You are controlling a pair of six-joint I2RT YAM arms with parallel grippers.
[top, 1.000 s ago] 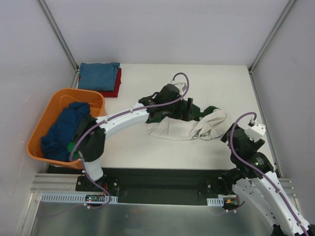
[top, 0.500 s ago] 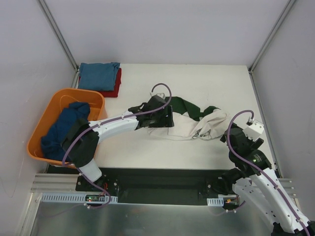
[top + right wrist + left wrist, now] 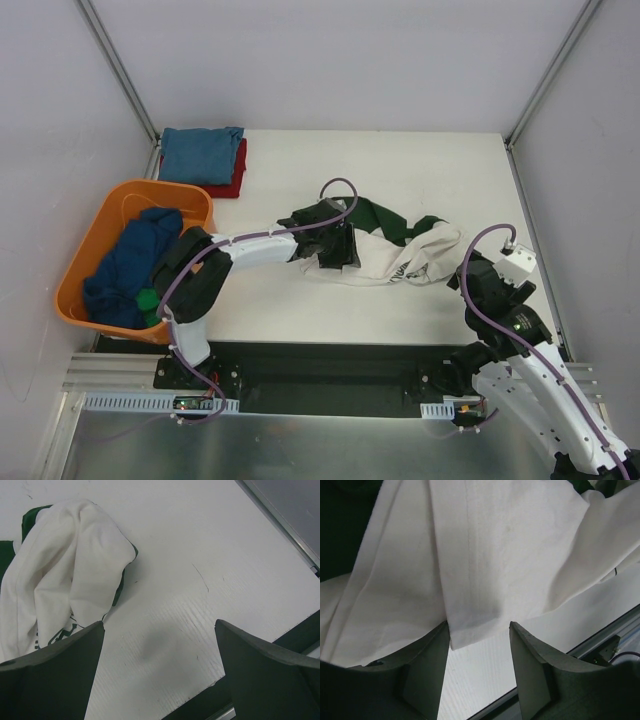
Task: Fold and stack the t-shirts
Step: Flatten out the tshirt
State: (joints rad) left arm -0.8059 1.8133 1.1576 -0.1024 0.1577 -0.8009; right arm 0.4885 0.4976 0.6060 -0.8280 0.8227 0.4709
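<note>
Now four t-shirts: one cream shirt [image 3: 430,250], hem between parted left claw [image 3: 480,627]; blue shirt [image 3: 200,152] atop red shirt [image 3: 240,162], navy shirt [image 3: 125,265] in orange basket [image 3: 160,186], left of it. Right claw [image 3: 160,630] spread, empty.

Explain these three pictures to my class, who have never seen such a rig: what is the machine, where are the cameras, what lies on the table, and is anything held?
The machine is two robot arms bolted at the near edge of a table. The overhead picture looks down from behind them. The other two come from a camera on each wrist. On the table lies a crumpled cream t-shirt with dark green sleeves. At the far left corner a folded blue shirt sits on a red shirt. An orange basket at the left edge holds dark blue cloth. The left gripper is open, with the cream shirt's hem at its fingertips. The right gripper is open over bare table, holding nothing.
</note>
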